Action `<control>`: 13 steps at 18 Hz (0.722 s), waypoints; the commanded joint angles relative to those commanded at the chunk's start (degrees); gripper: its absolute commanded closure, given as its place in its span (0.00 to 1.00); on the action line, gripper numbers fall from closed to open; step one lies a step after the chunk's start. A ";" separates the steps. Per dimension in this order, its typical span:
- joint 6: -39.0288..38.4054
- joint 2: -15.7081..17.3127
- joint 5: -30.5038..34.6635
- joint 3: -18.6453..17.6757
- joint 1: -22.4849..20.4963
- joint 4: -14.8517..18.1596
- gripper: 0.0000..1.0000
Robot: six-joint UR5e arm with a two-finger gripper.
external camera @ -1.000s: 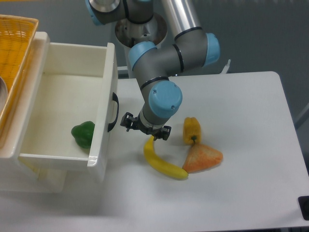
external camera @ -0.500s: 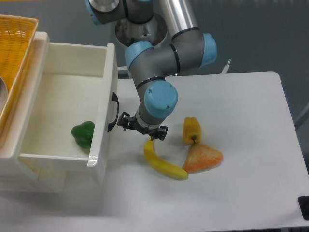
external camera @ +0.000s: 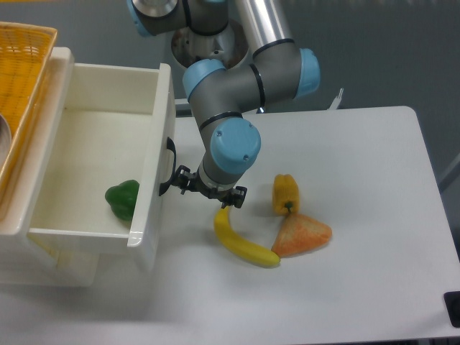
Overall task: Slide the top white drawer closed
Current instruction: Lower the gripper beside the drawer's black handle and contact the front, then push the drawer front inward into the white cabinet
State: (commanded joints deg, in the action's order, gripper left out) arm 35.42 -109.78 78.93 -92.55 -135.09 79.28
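White and glossy, the top white drawer point(external camera: 108, 180) stands pulled far out of its small cabinet at the left of the scene, its open box showing a green pepper point(external camera: 123, 198) lying inside near the front panel. That front panel is a tall flat slab whose long edge runs from the far side of the tabletop point(external camera: 359, 273) toward the viewer, and a black curved handle point(external camera: 170, 167) sits on its outer face, looking toward the arm.

Just beside that handle, on the side away from the cabinet, the gripper point(external camera: 207, 190) hangs low over the tabletop, pointing down from a blue-and-grey wrist. It appears to be at or very near the handle; whether it touches cannot be told. How far its fingers are apart cannot be made out from this angle, and nothing shows between them.

Closing the drawer would likely mean pushing the panel toward the cabinet, square to its long edge.

A banana point(external camera: 243, 243), a yellow pepper point(external camera: 285, 192) and an orange wedge-shaped item point(external camera: 302, 235) lie close in front and to the right of the gripper. A yellow wicker basket point(external camera: 21, 79) sits on top of the cabinet.
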 joint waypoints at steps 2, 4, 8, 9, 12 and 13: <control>0.00 0.18 0.00 0.00 0.44 0.09 0.00; -0.09 0.27 0.00 0.00 0.70 0.09 0.00; -1.40 0.44 0.00 0.00 1.58 0.00 0.00; -1.49 0.44 0.00 0.00 1.76 0.00 0.00; -1.58 0.44 0.00 0.00 2.28 0.00 0.00; -2.02 0.44 0.00 0.00 2.29 0.00 0.00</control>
State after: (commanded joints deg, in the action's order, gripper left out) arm 33.40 -109.34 78.93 -92.55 -132.80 79.28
